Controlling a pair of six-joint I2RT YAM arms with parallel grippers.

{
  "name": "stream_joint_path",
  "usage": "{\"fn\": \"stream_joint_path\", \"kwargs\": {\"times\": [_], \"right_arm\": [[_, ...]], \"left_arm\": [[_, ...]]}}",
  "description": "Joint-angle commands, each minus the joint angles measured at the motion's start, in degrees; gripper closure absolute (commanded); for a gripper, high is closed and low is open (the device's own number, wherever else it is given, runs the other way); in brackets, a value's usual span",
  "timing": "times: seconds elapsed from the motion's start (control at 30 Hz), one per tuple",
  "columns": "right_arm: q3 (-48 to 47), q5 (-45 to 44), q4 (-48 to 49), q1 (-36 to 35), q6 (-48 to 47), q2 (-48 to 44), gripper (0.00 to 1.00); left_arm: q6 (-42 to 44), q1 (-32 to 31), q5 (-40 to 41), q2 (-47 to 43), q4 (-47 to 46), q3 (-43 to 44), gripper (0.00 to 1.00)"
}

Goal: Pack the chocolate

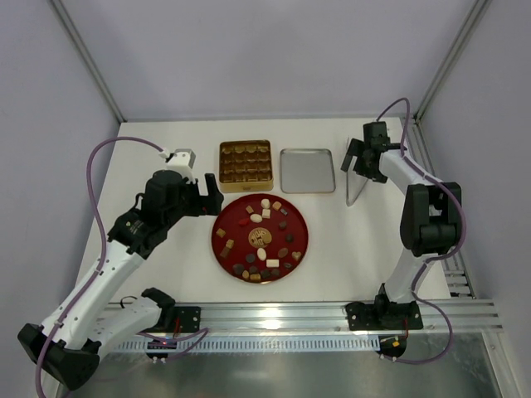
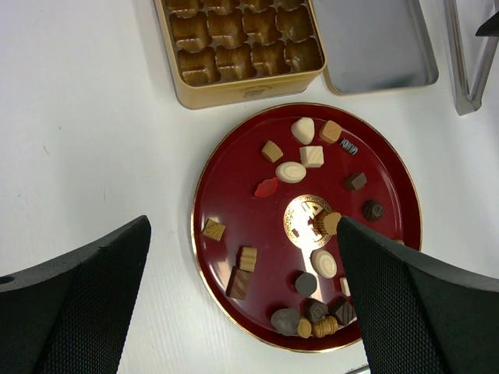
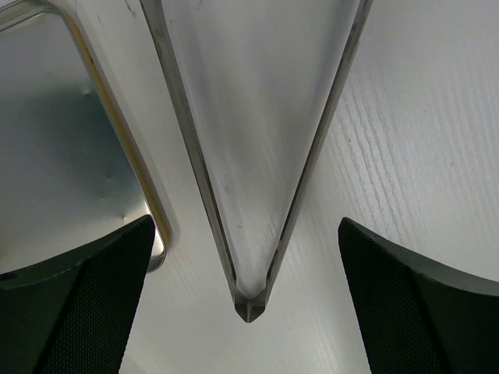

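The chocolate (image 1: pixel 255 218) is many small dark, tan and cream pieces scattered on a red round plate (image 1: pixel 241 239). In the left wrist view the pieces (image 2: pixel 291 172) lie across the plate (image 2: pixel 234 179). My left gripper (image 1: pixel 211 191) is open and empty, hovering over the plate's left edge (image 2: pixel 245 312). The gold gridded box (image 1: pixel 246 180) stands behind the plate, its brown compartments holding no loose pieces (image 2: pixel 242 92). My right gripper (image 1: pixel 357 166) is open and empty above metal tongs (image 3: pixel 248 308), straddling their hinged end (image 3: pixel 245 304).
A silver lid (image 1: pixel 307 170) lies right of the gold box and also shows in both wrist views (image 2: pixel 374 43) (image 3: pixel 62 156). The tongs (image 1: pixel 354 192) lie on the white table right of the lid (image 2: pixel 468 62). Frame posts stand at the back corners.
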State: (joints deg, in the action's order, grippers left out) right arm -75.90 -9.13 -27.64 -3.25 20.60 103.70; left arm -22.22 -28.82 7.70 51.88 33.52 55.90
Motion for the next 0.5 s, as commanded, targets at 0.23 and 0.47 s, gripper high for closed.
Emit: {"fn": "stream_joint_path", "kwargs": {"times": [0.23,0.47], "right_arm": [[-4.96,-0.19,1.18,-0.09,-1.88,7.21,0.01],[-4.87,-0.1,1.8,-0.09,-2.32,8.8,0.06]], "left_arm": [[-0.02,-0.1,0.73,0.33,-0.91,0.44,0.0],[-0.02,-0.1,0.73,0.68,-0.82,0.26,0.0]]}}
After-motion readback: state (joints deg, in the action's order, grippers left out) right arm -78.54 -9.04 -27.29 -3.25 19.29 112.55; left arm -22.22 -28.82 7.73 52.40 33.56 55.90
